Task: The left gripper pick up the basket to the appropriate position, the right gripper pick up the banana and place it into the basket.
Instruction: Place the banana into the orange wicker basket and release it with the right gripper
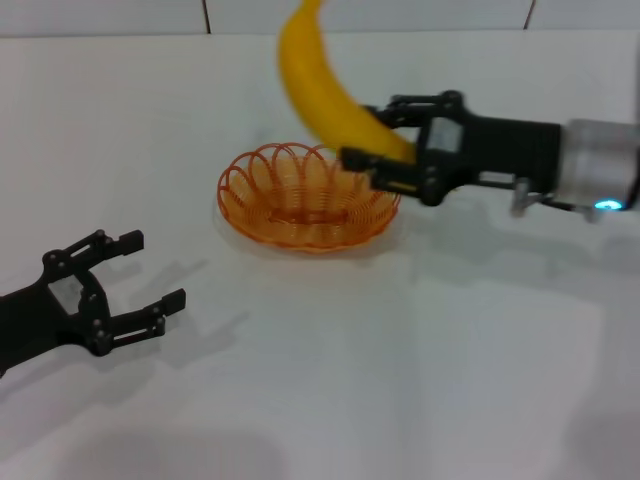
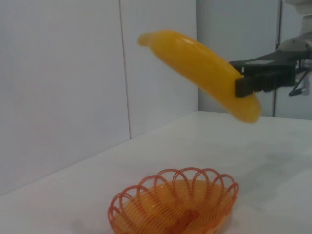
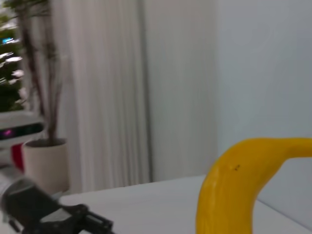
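My right gripper (image 1: 385, 160) jaws pinch the smooth, stiff yellow plastic banana (image 1: 322, 85) by one end over the orange wire basket (image 1: 305, 197); it looks slippery. Left gripper (image 1: 150, 275) hovers spread above the tabletop (image 1: 400, 380).

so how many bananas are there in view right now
1. The banana is held in the air by the right hand, above the basket. The left hand is open, empty, and nearer the robot.

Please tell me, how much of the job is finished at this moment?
Done: the basket rests on the table, and the left gripper sits open apart from it. In hand: the right gripper holds the banana by one end, in the air above the basket. Left: lowering the banana into the basket and letting go.
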